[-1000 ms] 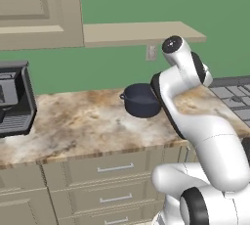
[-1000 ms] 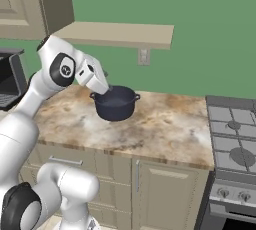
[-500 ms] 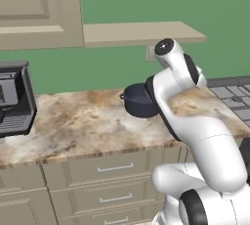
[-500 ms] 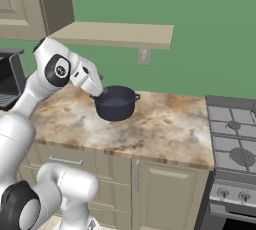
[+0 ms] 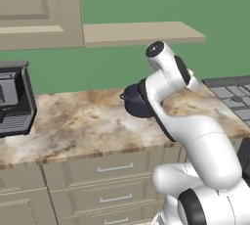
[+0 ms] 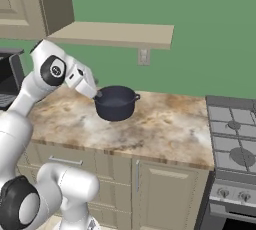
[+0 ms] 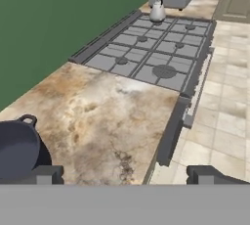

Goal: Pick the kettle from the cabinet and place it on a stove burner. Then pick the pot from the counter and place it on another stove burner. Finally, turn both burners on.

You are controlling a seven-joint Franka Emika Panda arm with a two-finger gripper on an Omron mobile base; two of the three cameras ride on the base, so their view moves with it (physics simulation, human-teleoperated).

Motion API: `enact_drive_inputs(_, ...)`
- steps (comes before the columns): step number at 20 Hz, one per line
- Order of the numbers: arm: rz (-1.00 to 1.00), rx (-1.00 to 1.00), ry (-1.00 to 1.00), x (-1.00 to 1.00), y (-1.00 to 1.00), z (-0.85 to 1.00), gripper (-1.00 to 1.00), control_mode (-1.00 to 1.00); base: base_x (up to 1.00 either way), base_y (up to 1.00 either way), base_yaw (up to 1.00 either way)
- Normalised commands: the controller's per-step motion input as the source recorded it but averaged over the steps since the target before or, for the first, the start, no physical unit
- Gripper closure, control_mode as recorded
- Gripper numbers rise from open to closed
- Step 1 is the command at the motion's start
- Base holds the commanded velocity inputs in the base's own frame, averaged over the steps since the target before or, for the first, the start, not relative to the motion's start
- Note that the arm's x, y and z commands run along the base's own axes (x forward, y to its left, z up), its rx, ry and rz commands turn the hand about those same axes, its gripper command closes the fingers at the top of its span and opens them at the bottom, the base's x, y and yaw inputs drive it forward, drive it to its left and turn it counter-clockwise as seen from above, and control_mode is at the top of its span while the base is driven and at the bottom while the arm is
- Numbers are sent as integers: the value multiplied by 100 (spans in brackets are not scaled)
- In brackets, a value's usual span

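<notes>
one dark machine (image 5: 14, 99) sits at the far left of the counter (image 5: 73, 121), well away from the fingers, beneath one beige cabinet (image 5: 39, 11), with the one shelf board (image 5: 141, 32) off to the machine's right. moving right, one navy pot (image 6: 116, 102) stands upright on the marbled worktop, lidless, two loop handles showing, with the gripper (image 6: 96, 93) just beside its left rim in the right base view. in the hand view two dark fingertips (image 7: 46, 174) rise spread wide apart, clasping nothing, the pot at the left one and bare counter between them. farther right, well beyond the fingers, lies one grey range (image 7: 146, 53) of six burners, one of them wider than the rest. one small silver kettle (image 7: 157, 10) rests upright at the range's far corner, well apart from the pot.
</notes>
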Motion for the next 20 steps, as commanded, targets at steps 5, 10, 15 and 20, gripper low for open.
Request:
enact_drive_inputs(5, 0, 3, 3, 11, 12, -31, -100, -100, 0, 0, 0)
enact_drive_inputs(10, 2, 6, 0, 5, 2, -32, -100, -100, 0, 0, 0)
enact_drive_inputs(15, 1, 6, 0, 5, 4, -29, -100, -100, 0, 0, 0)
enact_drive_inputs(20, 0, 4, 2, 8, 5, -31, -100, -100, 0, 0, 0)
